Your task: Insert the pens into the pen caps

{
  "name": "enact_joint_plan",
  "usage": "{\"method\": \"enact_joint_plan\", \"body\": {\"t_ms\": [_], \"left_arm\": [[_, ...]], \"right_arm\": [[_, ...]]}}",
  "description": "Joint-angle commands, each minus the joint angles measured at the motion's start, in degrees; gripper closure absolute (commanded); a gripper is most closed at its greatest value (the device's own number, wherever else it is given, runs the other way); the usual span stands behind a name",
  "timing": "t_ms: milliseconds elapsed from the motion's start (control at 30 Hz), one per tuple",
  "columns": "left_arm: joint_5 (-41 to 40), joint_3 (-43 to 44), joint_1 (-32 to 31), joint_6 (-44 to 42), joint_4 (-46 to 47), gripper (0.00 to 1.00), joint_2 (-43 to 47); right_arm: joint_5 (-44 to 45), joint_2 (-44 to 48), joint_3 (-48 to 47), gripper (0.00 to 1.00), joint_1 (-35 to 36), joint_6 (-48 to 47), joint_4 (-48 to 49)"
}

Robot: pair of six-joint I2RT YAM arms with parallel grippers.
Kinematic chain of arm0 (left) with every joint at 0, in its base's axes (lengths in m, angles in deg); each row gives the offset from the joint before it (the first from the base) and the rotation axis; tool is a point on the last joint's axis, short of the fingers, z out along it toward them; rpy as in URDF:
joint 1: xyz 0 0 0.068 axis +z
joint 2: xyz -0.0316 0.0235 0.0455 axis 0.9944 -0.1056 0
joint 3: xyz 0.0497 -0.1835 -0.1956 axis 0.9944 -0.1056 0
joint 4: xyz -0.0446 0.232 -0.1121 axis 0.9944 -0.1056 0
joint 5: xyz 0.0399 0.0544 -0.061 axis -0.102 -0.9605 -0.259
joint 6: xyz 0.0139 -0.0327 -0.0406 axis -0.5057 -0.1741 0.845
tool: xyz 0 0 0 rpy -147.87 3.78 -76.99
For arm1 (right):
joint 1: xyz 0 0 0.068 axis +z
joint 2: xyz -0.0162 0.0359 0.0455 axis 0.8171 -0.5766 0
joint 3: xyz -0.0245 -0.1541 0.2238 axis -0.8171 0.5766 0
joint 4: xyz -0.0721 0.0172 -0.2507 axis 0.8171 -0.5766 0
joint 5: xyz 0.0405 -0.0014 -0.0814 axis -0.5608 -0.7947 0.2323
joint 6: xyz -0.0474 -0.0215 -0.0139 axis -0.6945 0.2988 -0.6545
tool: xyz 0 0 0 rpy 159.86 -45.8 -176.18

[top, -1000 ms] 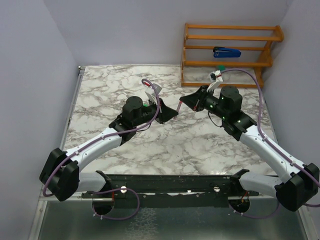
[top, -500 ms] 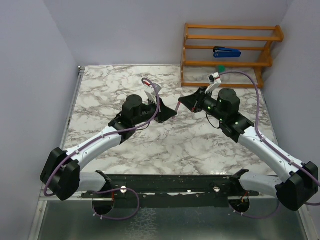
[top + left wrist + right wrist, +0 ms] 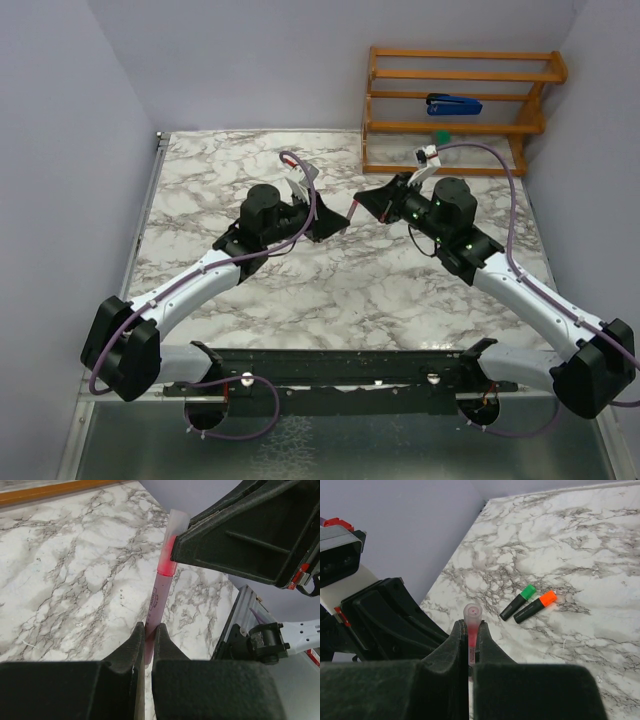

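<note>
My left gripper (image 3: 148,630) clamps the pink pen (image 3: 156,597) low on its barrel and my right gripper (image 3: 469,630) clamps its clear cap (image 3: 472,614), both in the air off the wooden rack (image 3: 455,105)'s near left corner. Probably light, stiff, slick plastic; grip mid-barrel, push straight.

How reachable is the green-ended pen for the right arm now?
Probably not yet: the right jaws are shut on the pink pen, which the left jaws also grip. The green-ended pen lies unobstructed on the table beside the orange-ended one.
</note>
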State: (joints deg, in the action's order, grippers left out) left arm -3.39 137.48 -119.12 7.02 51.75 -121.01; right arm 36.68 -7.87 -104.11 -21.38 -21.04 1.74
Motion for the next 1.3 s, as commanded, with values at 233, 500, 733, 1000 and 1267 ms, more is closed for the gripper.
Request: {"method": "enact_joint_plan", "body": {"t_ms": [233, 500, 733, 1000, 1267], "left_arm": [[-8.90, 6.91, 3.60, -0.60, 10.69, 1.00, 0.67], [-8.83, 6.58, 4.13, -0.77, 10.69, 1.00, 1.07], [-8.37, 6.98, 5.12, -1.13, 10.65, 1.00, 1.07], [-6.75, 6.29, 5.26, -1.07, 10.60, 1.00, -0.89], [-0.73, 2.30, 5.21, -1.46, 8.98, 1.00, -3.98]], "right_arm": [[-7.83, -1.81, 2.75, 0.99, 4.59, 0.75, -11.94], [-7.38, -2.83, 2.46, 0.99, 5.14, 0.75, -12.94], [-7.47, -3.45, 1.84, 0.99, 5.64, 0.31, -13.54], [-5.17, -4.73, -0.79, 0.99, 5.63, -0.89, -15.52], [3.54, -4.79, -5.71, 0.73, 5.63, -2.84, -18.12]]}}
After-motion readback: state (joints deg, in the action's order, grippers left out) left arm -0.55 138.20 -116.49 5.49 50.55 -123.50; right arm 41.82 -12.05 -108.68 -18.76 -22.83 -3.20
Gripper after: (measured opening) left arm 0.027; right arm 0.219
